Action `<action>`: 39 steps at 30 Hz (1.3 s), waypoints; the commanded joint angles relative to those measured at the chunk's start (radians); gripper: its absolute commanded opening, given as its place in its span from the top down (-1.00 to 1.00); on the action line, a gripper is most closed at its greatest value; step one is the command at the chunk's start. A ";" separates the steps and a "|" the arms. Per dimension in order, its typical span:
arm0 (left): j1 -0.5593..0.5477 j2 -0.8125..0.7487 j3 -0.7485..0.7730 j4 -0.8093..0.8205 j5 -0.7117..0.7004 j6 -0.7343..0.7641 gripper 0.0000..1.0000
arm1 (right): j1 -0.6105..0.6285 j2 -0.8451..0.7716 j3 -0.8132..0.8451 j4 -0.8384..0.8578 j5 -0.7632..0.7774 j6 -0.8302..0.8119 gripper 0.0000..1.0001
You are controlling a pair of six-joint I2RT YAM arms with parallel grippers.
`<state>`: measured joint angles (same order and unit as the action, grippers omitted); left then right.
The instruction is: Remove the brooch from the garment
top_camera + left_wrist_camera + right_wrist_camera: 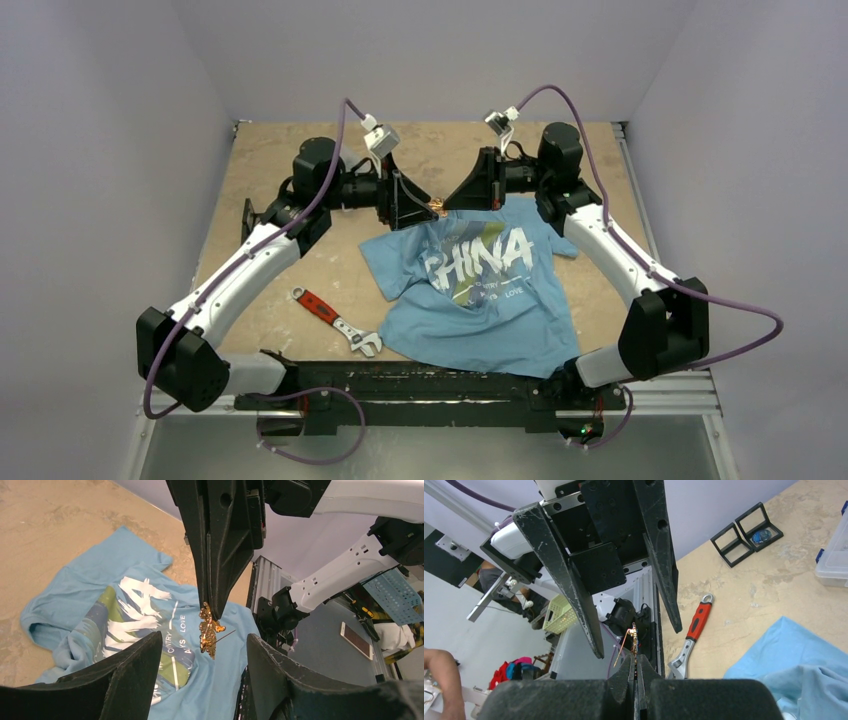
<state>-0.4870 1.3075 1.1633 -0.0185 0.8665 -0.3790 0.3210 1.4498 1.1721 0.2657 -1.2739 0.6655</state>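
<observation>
The light blue T-shirt with white "CHINA" lettering lies rumpled on the table; it also shows in the left wrist view and the right wrist view. My right gripper is shut on the gold leaf-shaped brooch. It holds the brooch in the air above the shirt's collar, clear of the cloth, with the thin pin sticking out. My left gripper is open, its fingers on either side of the brooch without touching it.
A red-handled adjustable wrench lies on the tan tabletop left of the shirt. In the right wrist view, two small black frames and a clear plastic box sit farther off. Grey walls enclose the table.
</observation>
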 commanded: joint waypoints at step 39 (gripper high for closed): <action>-0.028 0.054 0.072 0.020 -0.073 0.064 0.26 | 0.008 -0.035 0.021 -0.022 -0.025 -0.050 1.00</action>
<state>-0.5121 1.3586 1.1973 -0.0025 0.8326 -0.3622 0.3252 1.4498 1.1721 0.2386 -1.2739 0.6254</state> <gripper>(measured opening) 0.375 0.008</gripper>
